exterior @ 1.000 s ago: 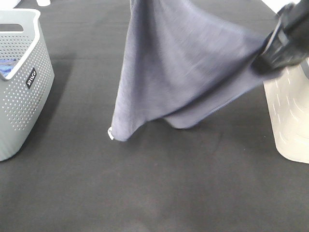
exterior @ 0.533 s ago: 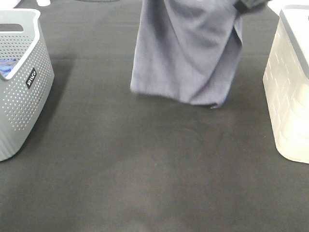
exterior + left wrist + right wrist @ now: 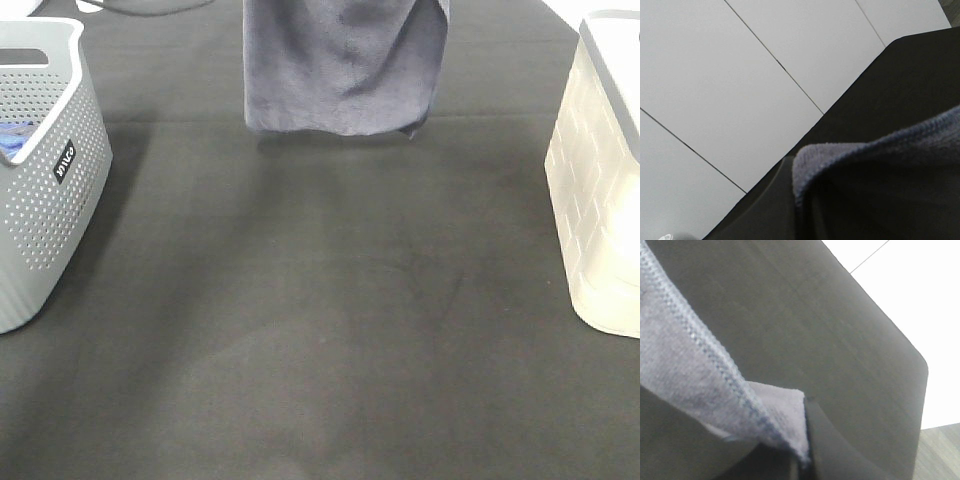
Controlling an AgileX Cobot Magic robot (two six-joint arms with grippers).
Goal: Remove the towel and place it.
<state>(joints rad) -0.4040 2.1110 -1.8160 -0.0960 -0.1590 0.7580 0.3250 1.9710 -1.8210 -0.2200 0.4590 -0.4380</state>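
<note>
The towel, a grey-lavender cloth, hangs straight down at the top middle of the exterior view. Its upper part runs out of the frame and its lower hem floats just above the black table. Neither gripper shows in that view. In the left wrist view a folded edge of the towel fills the near corner beside a dark finger. In the right wrist view the towel's stitched hem ends at a corner pinched against a dark finger of my right gripper.
A grey perforated basket stands at the left table edge with a blue cloth inside. A cream basket stands at the right edge. White floor tiles lie beyond the table's edge.
The towel has risen and drawn in: its right corner came to the middle and its low end left the table. The right gripper went up out of the exterior view.
</note>
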